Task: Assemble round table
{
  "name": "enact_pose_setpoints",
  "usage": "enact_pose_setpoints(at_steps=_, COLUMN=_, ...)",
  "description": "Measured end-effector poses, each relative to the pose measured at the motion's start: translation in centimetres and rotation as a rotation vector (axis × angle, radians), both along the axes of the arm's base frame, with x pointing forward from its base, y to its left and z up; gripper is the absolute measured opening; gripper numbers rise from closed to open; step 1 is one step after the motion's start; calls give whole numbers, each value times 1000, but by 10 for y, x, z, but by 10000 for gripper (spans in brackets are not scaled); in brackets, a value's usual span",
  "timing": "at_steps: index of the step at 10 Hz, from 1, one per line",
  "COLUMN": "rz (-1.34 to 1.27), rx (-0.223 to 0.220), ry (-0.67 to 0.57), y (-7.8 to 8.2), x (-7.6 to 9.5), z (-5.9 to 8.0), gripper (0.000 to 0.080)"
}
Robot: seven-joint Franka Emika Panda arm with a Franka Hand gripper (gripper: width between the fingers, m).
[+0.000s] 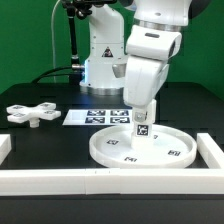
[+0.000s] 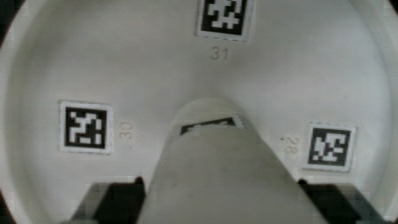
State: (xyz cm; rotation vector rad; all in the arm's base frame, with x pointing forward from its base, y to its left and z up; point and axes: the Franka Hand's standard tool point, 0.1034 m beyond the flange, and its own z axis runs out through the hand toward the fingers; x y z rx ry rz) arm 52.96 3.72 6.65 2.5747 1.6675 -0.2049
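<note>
One pincer (image 2: 217, 200) tight around smooth white cylindrical leg (image 1: 141, 129), upright over rimmed round disc (image 1: 100, 148).

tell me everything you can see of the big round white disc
The large round white plastic-looking disc lies flat on the black table, rim up like a shallow tray, near the exterior view's right, just inside the white border rails. On its smooth inner floor sit small black-and-white square tags; the wrist view shows three. The short white cylindrical leg, held by the gripper, stands upright over its centre; whether its end touches the disc cannot be told.
</note>
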Motion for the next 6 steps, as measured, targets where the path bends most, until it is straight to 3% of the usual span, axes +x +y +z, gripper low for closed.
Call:
enact_pose_setpoints(at_steps=3, rz=-202, rx=-10, ry=-24, y=0, x=0, z=0, gripper=407)
enact_pose_setpoints(at_steps=6, rz=-568, rx=13, ry=-42, y=-2, x=-2, z=0, gripper=407)
